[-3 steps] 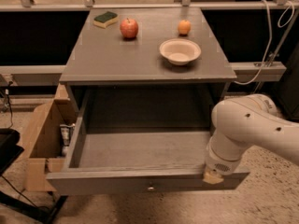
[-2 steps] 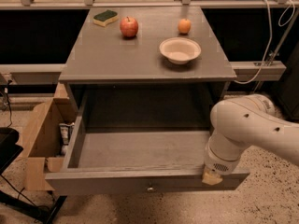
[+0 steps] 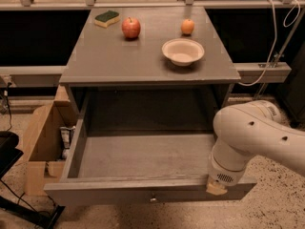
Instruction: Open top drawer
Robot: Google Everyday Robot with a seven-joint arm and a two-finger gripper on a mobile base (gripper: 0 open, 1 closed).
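Note:
The top drawer (image 3: 119,192) stands pulled far out of the grey cabinet (image 3: 143,66). Its deep grey box is bare inside. A small metal knob (image 3: 152,199) sits at the centre of its front panel. My white arm (image 3: 257,137) reaches in from the right and bends down to the drawer's front right corner. My gripper (image 3: 217,189) is at the top edge of the front panel, to the right of the knob, and is mostly hidden under the wrist.
On the cabinet top are a green sponge (image 3: 106,18), a red apple (image 3: 131,27), an orange (image 3: 188,26) and a white bowl (image 3: 183,51). A cardboard box (image 3: 40,142) stands left of the drawer. A cable (image 3: 274,37) hangs at the right.
The drawer front and my wrist have moved very slightly toward the camera. Everything on the cabinet top has stayed put.

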